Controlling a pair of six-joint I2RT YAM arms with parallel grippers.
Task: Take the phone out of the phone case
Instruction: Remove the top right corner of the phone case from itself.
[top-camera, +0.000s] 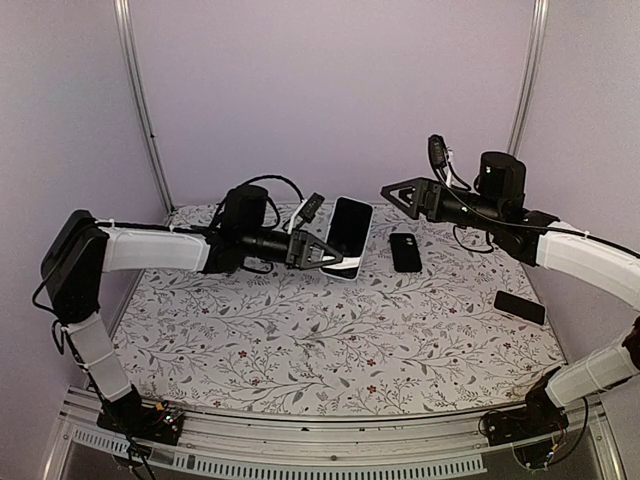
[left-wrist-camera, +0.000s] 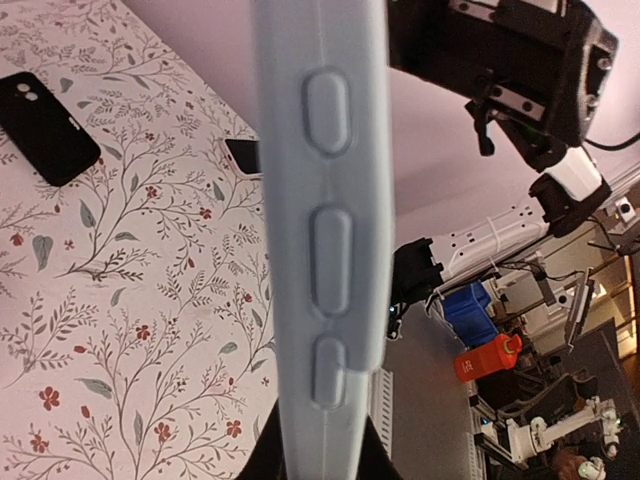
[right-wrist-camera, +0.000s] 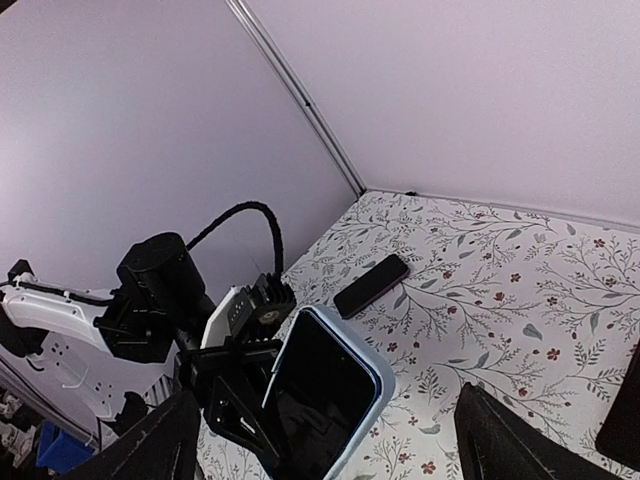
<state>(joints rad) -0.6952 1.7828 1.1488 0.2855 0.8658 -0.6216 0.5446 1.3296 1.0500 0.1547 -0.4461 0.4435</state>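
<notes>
Phone (top-camera: 350, 228) not out yet; sits in blue case (left-wrist-camera: 320, 200), held above counter (top-camera: 300, 340) w/ left tool (top-camera: 330, 258) clamped on case edge; right tool (top-camera: 398, 196) spread apart nearby, empty; whole extraction left.

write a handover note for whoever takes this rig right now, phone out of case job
Left tool: shut on the light blue phone case, holding it tilted above the table.
Right tool: open, in the air to the right of the case, touching nothing.
Phone: seated in the case, screen showing.
Done: case picked up and presented.
Left: get the phone out, probably with the right tool.
Also on the table: a black case and a dark phone.
</notes>
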